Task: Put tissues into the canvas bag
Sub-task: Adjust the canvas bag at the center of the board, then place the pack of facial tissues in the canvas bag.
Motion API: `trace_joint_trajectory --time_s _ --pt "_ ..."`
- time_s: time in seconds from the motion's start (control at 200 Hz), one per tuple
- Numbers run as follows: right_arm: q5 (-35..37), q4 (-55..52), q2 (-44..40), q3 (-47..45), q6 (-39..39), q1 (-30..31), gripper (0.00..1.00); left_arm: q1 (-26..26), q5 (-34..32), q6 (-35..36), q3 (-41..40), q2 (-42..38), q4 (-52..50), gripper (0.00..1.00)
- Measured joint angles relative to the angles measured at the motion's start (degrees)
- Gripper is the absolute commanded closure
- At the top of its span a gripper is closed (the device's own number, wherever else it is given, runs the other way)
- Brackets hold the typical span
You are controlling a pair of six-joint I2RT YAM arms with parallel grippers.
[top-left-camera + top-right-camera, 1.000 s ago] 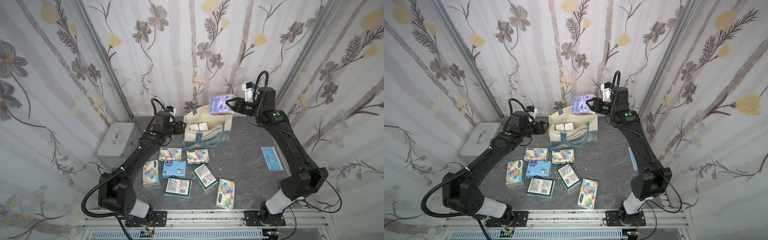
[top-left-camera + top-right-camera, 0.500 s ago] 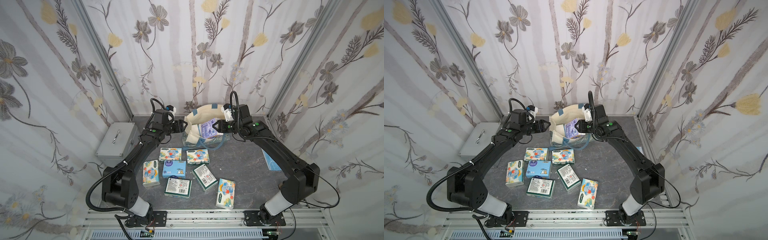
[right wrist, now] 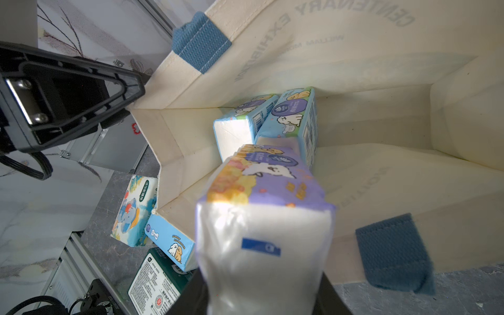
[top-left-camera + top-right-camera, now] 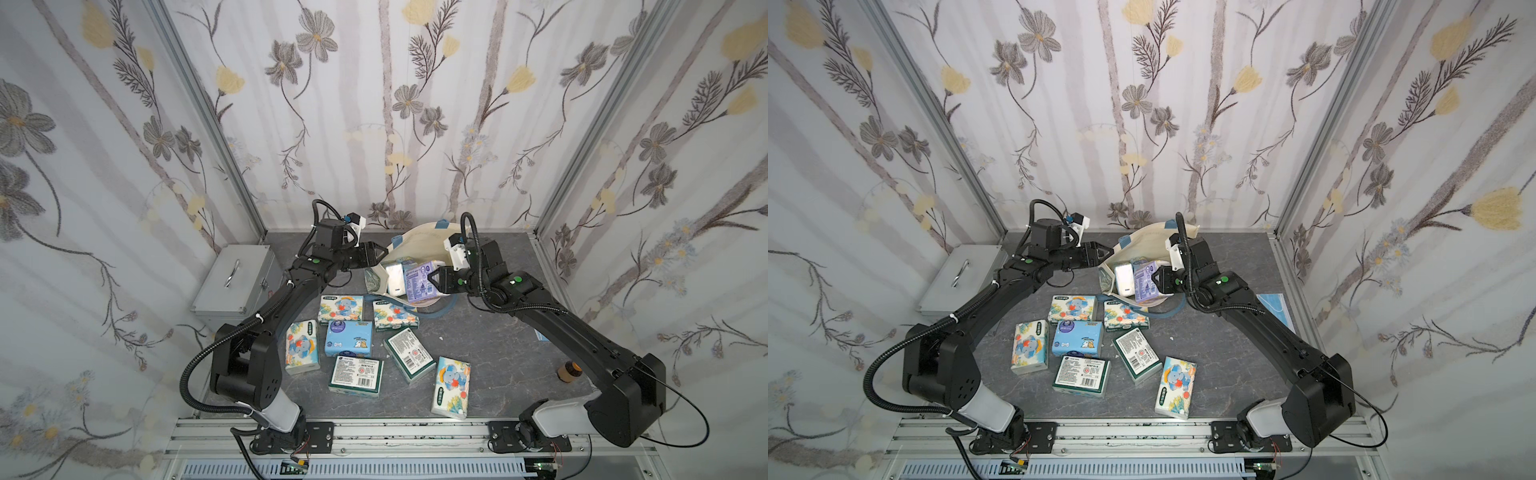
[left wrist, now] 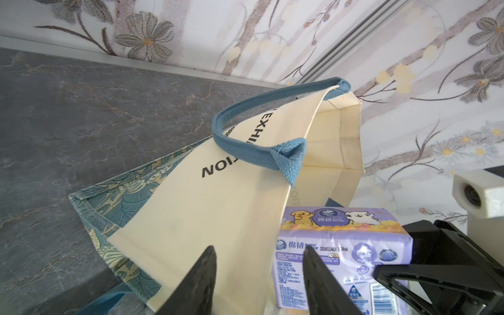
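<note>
Right pincer (image 4: 434, 286) around one lavender pack (image 4: 417, 280)

Case (image 4: 237, 282): grey metal, far left, lid shut.
Mask (image 4: 1275, 307): blue, flat, right edge.
Jar (image 4: 568, 371): small, brown, near right.
Table (image 4: 498, 374): grey, marbled.

The canvas bag (image 5: 218, 196) carries black capitals, "EXHI" and "ION" legible in the left wrist view and "CENTENARY EXHIBITION" showing reversed through the cloth in the right wrist view, while the lavender tissue pack (image 5: 341, 245) bears "棉韧" and a stamped code starting "20260114" and ending "20:44".
</note>
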Motion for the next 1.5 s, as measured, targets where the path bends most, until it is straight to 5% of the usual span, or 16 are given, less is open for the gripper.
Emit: trace_joint_trajectory --time_s 0.26,0.73,1.074,1.149,1.294,1.499 --pt "4.35 -2.75 0.92 6.82 -2.32 0.09 0.57 -0.57 2.08 1.27 0.13 -0.04 0.09 0.79" --pt "16.59 -10.95 8.83 16.39 -10.69 -0.09 0.58 -1.01 2.71 2.73 0.52 -0.02 -0.92 0.81" --pt "17.16 -8.04 16.35 16.35 -11.98 -0.07 0.58 -1.01 2.82 2.8 0.9 0.22 -1.36 0.81" --pt "16.28 -7.41 18.43 17.33 -11.93 -0.07 0.58 -0.98 1.99 2.93 1.27 0.48 -1.88 0.74" --pt "15.32 -7.04 23.65 22.49 -11.52 -0.17 0.59 0.09 -0.72 2.93 1.53 0.33 -3.41 0.36" --pt "14.23 -8.24 31.89 33.22 -11.52 -0.11 0.58 3.54 -4.2 2.89 0.96 -2.34 -4.17 0.33"
